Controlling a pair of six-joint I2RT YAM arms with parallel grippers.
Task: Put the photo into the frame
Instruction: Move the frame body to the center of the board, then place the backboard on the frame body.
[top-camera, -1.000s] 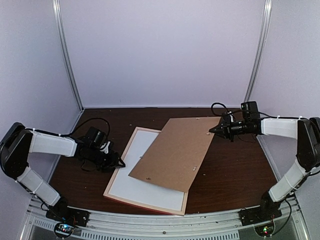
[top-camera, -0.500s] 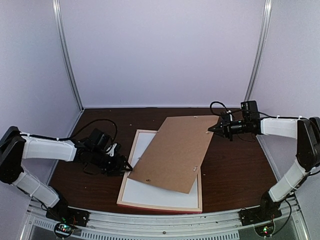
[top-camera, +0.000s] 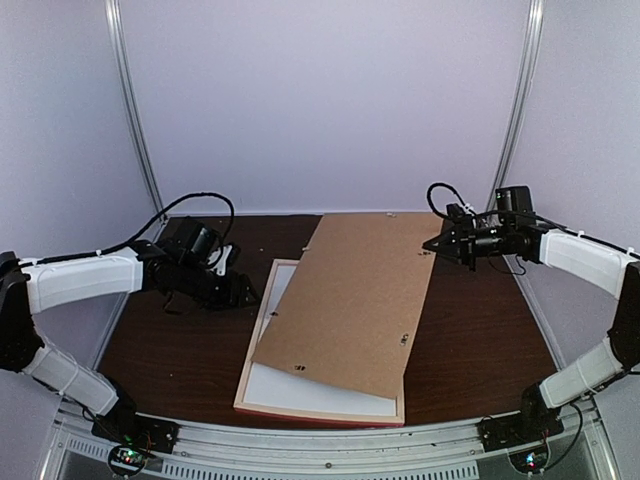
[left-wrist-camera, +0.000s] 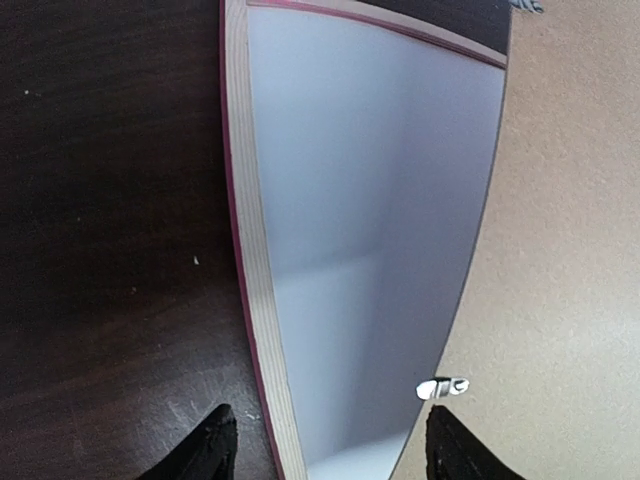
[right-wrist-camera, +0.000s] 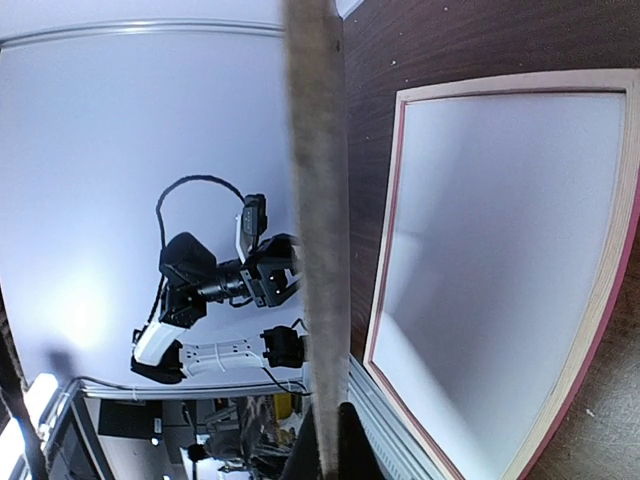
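The frame (top-camera: 256, 345) lies face down on the dark table, pale wood edges up, a white sheet filling its opening. A plain brown backing board (top-camera: 350, 300) leans over its right half, far corner raised. My right gripper (top-camera: 432, 247) is shut on that raised corner; in the right wrist view the board's edge (right-wrist-camera: 318, 200) runs straight up from the gripper (right-wrist-camera: 328, 440). My left gripper (top-camera: 250, 297) hovers open by the frame's left rail (left-wrist-camera: 250, 250), nothing between its fingers (left-wrist-camera: 330, 430). The photo is that white sheet, its back showing.
A small metal clip (left-wrist-camera: 442, 387) sticks out from the board's edge (left-wrist-camera: 570, 250). White booth walls close in the table on three sides. A metal rail (top-camera: 320, 440) runs along the near edge. Black cables (top-camera: 195, 205) trail behind the left arm.
The frame was turned square to the table's front edge. My right gripper lifted the board's far corner higher. My left gripper drew back from the frame's edge and opened a little wider.
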